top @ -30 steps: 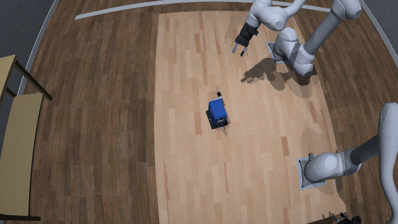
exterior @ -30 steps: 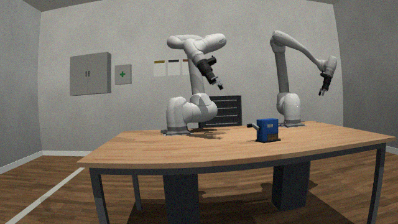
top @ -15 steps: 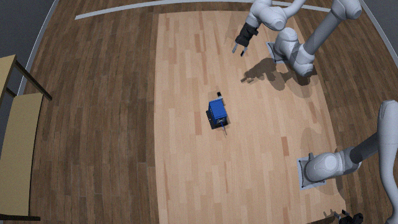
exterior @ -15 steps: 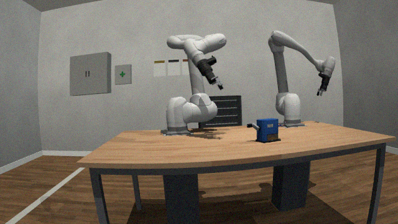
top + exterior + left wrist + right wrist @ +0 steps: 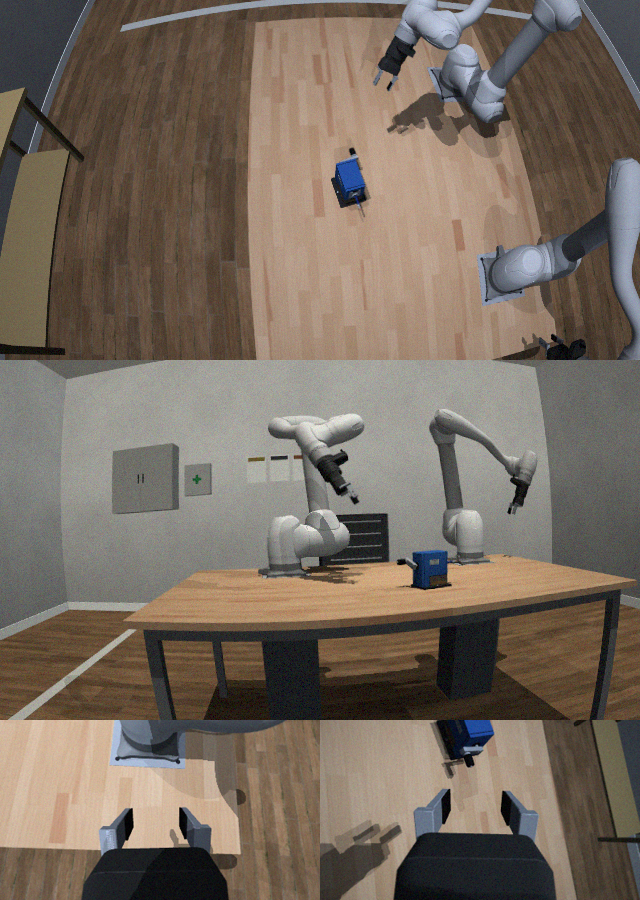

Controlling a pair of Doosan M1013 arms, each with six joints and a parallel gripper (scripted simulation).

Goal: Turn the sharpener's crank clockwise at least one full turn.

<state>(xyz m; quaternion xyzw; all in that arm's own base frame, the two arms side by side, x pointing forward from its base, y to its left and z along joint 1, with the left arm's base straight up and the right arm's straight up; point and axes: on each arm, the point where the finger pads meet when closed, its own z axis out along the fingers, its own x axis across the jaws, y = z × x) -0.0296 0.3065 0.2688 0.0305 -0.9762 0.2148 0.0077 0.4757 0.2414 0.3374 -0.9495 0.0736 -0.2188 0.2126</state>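
Observation:
The blue sharpener point(image 5: 351, 175) point(image 5: 430, 567) point(image 5: 478, 729) stands upright on its dark base on the table. Its crank has a silver arm and a black knob point(image 5: 352, 151) point(image 5: 401, 561) point(image 5: 469, 760), on the side facing the right arm. A thin pencil-like piece point(image 5: 361, 207) sticks out of the opposite side. My right gripper point(image 5: 383, 84) point(image 5: 352, 495) point(image 5: 476, 800) is open and empty, raised above the table and apart from the crank. My left gripper point(image 5: 549, 340) point(image 5: 512, 509) point(image 5: 156, 817) is open and empty, high over the table's corner, far from the sharpener.
The wooden table point(image 5: 295, 280) point(image 5: 240, 605) point(image 5: 32, 780) carries both arm bases point(image 5: 462, 75) point(image 5: 515, 270). The left base stands closer to the left gripper. A yellowish bench point(image 5: 35, 240) point(image 5: 615, 776) stands on the floor beyond the table's far edge.

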